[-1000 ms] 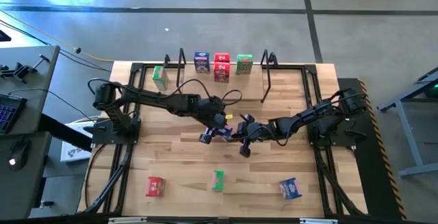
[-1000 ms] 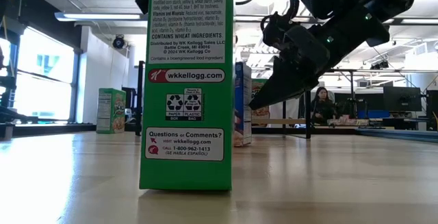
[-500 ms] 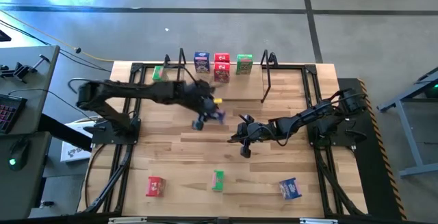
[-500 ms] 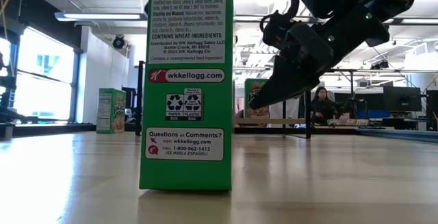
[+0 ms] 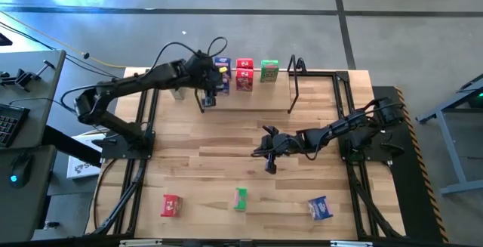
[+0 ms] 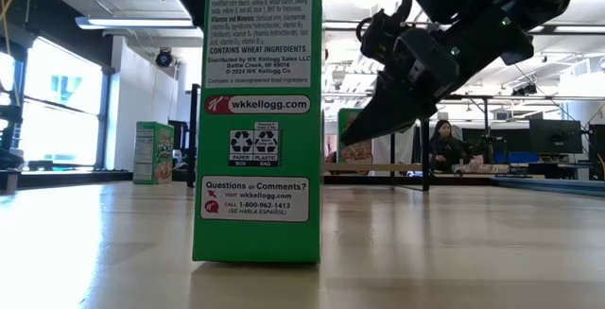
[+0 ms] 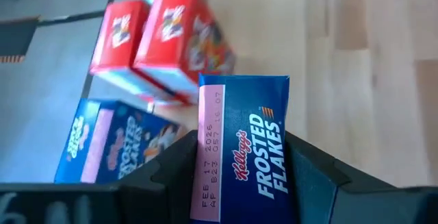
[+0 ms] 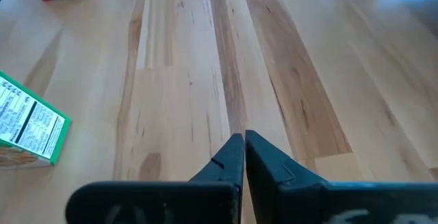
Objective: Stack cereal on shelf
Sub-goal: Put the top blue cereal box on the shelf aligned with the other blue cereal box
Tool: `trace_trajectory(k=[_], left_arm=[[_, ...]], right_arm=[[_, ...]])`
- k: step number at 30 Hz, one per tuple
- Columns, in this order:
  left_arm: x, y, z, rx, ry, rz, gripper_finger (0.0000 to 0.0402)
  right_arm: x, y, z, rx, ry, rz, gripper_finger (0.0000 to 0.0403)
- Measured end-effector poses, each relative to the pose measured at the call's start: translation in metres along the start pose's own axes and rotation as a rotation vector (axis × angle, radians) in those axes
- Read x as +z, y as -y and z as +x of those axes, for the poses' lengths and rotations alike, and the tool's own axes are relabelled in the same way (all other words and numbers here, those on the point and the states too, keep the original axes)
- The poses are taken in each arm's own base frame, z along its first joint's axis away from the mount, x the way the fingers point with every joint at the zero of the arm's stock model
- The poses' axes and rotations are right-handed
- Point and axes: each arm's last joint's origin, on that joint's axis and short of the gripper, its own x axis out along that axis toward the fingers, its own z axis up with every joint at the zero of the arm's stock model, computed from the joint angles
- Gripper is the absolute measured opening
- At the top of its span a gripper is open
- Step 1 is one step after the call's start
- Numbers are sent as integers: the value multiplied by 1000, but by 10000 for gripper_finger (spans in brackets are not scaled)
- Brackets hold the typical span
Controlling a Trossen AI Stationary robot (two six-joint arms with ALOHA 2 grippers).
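The left gripper is at the upper middle of the high view, over the shelf, its jaws clamped on a blue Frosted Flakes box that the left wrist view shows pinched by its two broad faces between the dark fingers. Just beyond it in that view stand another blue Frosted Flakes box and two red boxes, one behind the other, with a green box further right along the shelf in the high view. The right gripper waits at the centre of the table, jaws pressed together on nothing, as its wrist view shows. Three boxes remain at the bottom of the high view: a red box, a green box and a blue box; that green one fills the left centre of the low view. The step in hand looks to be setting the carried box on the shelf in front of the blue one. To do it well, the carried box should be squared with the blue box behind, lined up in front of it, and lowered until it rests flat before the jaws part. The approach should stay clear of the red pair just beside, since a nudge could topple those boxes. The release should be gentle, with a straight lift away.
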Motion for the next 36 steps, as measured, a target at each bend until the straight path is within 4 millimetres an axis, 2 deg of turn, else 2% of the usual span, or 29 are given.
trace_trajectory(k=[4,13,22,31,36], left_arm=[[-5,-10,8,17,-9,1,172],[-11,-18,27,21,-29,46,172],[-15,-27,29,29,-11,28,175],[-17,-33,29,47,-6,15,218],[-17,-33,29,52,-12,26,222]], right_arm=[[0,0,0,1,2,1,4],[0,0,0,4,4,9,4],[0,0,0,4,4,9,4],[0,0,0,4,4,9,4],[0,0,0,5,4,9,4]])
